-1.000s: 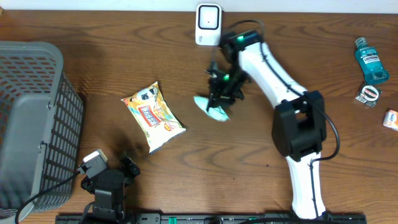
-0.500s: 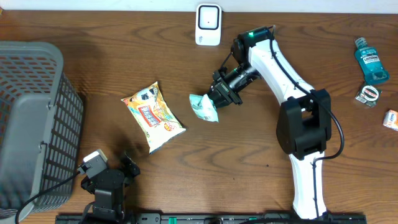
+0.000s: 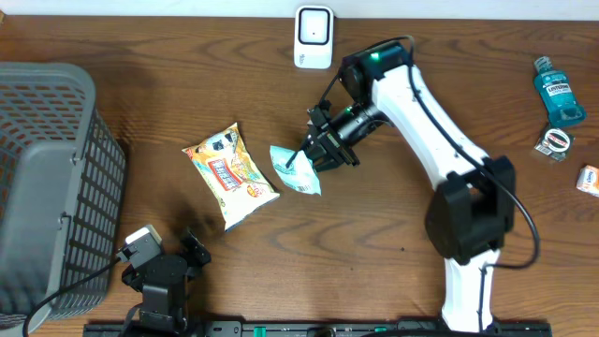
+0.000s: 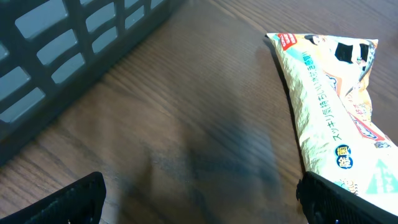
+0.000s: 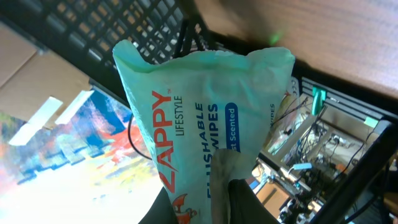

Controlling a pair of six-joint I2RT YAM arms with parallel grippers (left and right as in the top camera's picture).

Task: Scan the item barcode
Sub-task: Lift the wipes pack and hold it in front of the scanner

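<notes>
Jaws of the left hand [image 3: 192, 249] stand wide apart at the lower left of the overhead frame, gripping nothing, beside the grey basket [image 3: 47, 122]. Just past it a yellow and white bag [image 3: 230, 174] of a sanitizing product lies flat on the counter [image 3: 374, 267]. Near mid-frame the right hand [image 3: 316, 152] is clamped on a teal pack of flushable wipes [image 3: 295, 170], just beside the bag's right edge. A white scanner [image 3: 313, 37] stands at top centre, well apart from the pack
</notes>
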